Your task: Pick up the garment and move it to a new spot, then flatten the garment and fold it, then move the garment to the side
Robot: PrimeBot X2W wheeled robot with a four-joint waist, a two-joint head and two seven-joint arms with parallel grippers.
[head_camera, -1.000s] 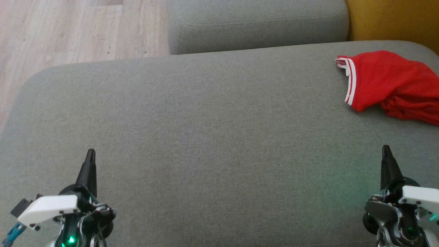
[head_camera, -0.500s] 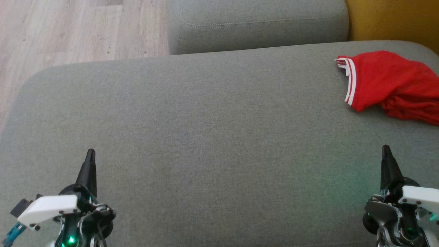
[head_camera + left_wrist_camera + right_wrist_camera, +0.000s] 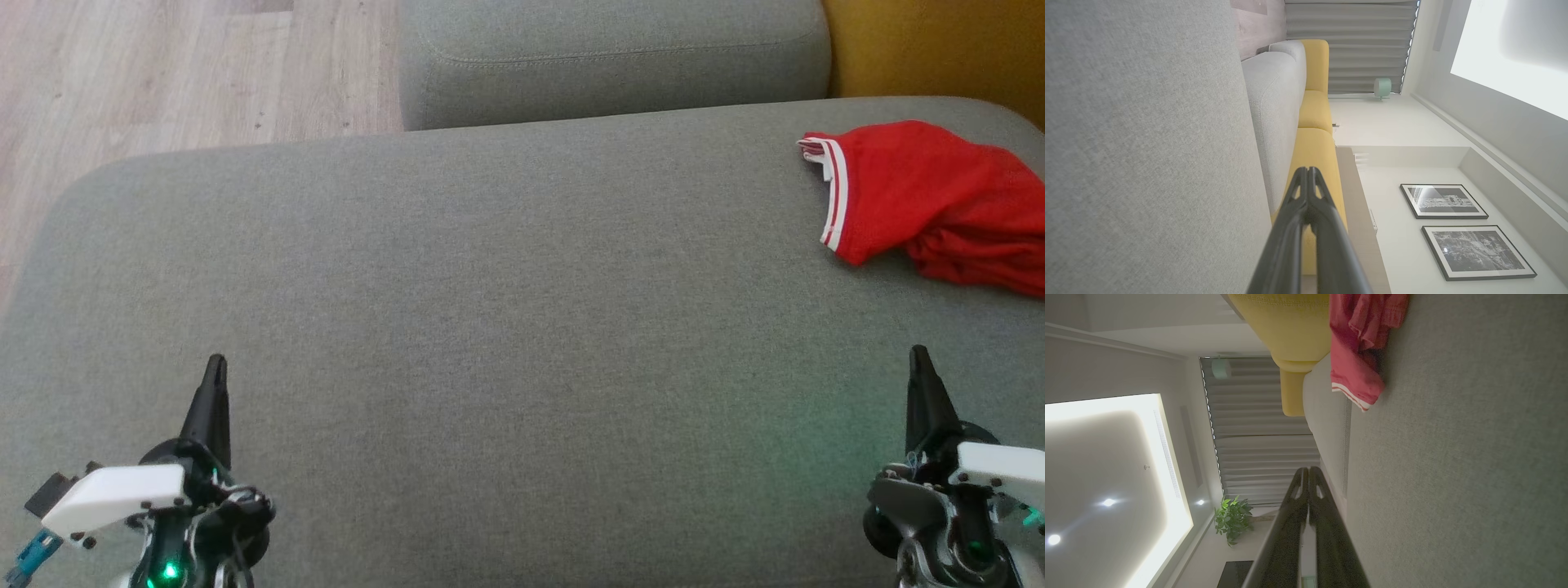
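A red garment (image 3: 922, 196) with white-striped trim is seen bunched up at the far right of a wide grey sofa seat (image 3: 506, 327), its right part cut off by the edge of the head view. The striped hem is turned towards the middle of the seat. The garment is touched by neither hand.

The left hand (image 3: 215, 363) is held low over the near left part of the seat, and the right hand (image 3: 918, 353) over the near right part. Both are pointed away from the robot. The fingers of each hand are pressed together with no gap at the tips, and nothing is gripped between them. The right hand is placed nearer the garment, yet well apart from it, with bare fabric between.

Beyond the seat a second grey cushion (image 3: 612, 57) is set, with a yellow cushion (image 3: 939, 41) to its right, just behind the garment. A pale wooden floor (image 3: 163, 73) is shown at the far left.

In the left wrist view two framed pictures (image 3: 1443, 202) are hung on a white wall (image 3: 1392, 134). In the right wrist view a potted plant (image 3: 1233, 518) is placed beside grey curtains (image 3: 1265, 457).
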